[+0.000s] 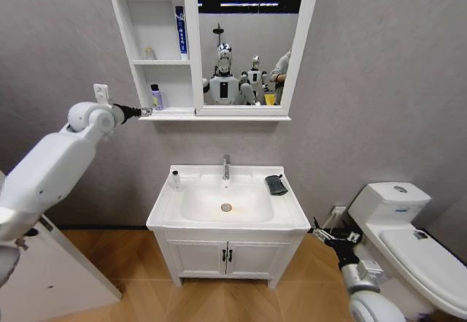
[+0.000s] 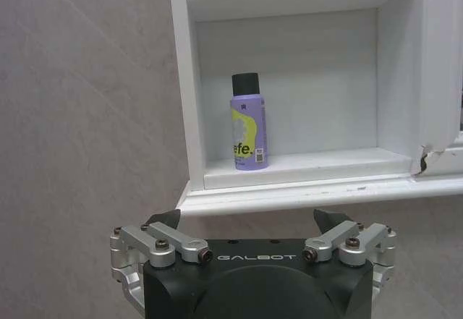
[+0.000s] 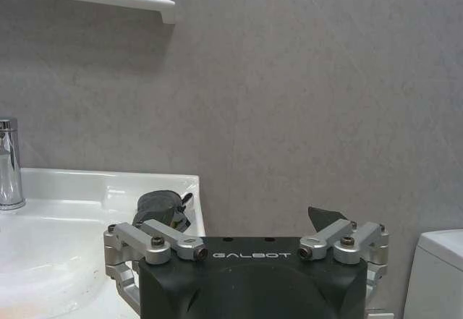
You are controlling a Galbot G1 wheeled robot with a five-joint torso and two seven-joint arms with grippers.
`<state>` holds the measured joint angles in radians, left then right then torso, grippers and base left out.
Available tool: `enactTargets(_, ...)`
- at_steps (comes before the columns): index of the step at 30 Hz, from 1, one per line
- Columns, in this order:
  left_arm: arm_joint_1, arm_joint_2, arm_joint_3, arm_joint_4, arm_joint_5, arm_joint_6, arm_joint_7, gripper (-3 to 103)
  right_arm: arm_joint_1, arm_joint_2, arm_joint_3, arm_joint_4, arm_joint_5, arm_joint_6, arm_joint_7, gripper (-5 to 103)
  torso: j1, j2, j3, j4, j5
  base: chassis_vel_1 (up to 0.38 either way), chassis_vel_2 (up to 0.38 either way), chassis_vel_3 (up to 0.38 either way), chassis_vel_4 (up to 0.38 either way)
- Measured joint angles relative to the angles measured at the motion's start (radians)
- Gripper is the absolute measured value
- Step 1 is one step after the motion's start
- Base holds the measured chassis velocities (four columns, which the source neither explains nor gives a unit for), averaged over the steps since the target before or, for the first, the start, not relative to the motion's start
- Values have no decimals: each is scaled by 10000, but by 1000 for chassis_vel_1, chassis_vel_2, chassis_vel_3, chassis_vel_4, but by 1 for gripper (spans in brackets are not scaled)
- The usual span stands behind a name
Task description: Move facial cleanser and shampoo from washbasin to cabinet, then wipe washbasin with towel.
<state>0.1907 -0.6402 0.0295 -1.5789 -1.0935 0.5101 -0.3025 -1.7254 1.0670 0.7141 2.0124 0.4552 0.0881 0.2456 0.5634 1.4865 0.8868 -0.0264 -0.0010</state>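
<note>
Low beside the washbasin's (image 1: 162, 212) right front corner hangs the right gripper (image 1: 330, 236), jaws apart and empty, seemingly waiting to go for the towel (image 1: 276, 185), which lies folded on the basin's back right corner, above and to the gripper's left. Up at the cabinet (image 1: 130, 41), the left gripper (image 2: 247, 225) hovers spread wide just outside the bottom shelf, where a purple bottle (image 2: 249, 122) stands upright, apparently just placed. One small bottle (image 1: 176, 181) remains at the basin's left edge.
</note>
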Motion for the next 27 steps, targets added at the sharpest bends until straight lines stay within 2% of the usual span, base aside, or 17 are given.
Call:
enactTargets(2, 1319, 76, -639, -585, 268, -754, -212, 100, -7, -15, -7, -17, -4, -16, 6, 100, -1, 1, -1, 0, 16, 0, 0, 0, 0)
enactTargets(3, 1319, 76, -639, -585, 268, -754, -212, 100, -7, -15, -7, -17, -4, -16, 6, 100, -1, 1, -1, 0, 16, 0, 0, 0, 0)
enactTargets(6, 3199, -49, -1217, -1055, 825, -1807, -543, 100, -23, -8, -39, -71, -40, -20, 11, 100, 0, 0, 0, 2, 4, 0, 0, 0, 0)
enactTargets(7, 3199, -49, -1217, -1055, 825, -1807, -543, 100, -23, -8, -39, -71, -40, -20, 11, 100, 0, 0, 0, 2, 4, 0, 0, 0, 0)
enactTargets(9, 4145, -209, -1480, -1385, 961, -2235, -754, 100, -47, 69, -56, -96, -77, -20, 12, 100, 0, 0, -1, 0, 11, 0, 0, 0, 0)
enactTargets(13, 5036, -352, -1577, -1716, 1325, -2641, -790, 100, -90, 184, -58, -109, -119, -16, 13, 100, -1, 1, 0, -1, 11, 0, 0, 0, 0)
enactTargets(16, 6227, -712, -1565, -1869, 2138, -3151, -720, 100, -150, 369, -45, -178, -195, 30, 4, 100, -1, 1, 0, 2, 9, 0, 0, 0, 0)
enactTargets(23, 6607, -1197, -1169, -1237, 2813, -3392, -615, 100, -63, 543, -68, -265, -218, 50, -1, 100, -1, 1, 0, 0, 11, 0, 0, 0, 0)
enactTargets(27, 6477, -1717, -873, -449, 3153, -3393, -427, 100, -6, 611, -86, -305, -219, 64, -2, 100, 1, 0, 0, 0, 12, 0, 0, 0, 0)
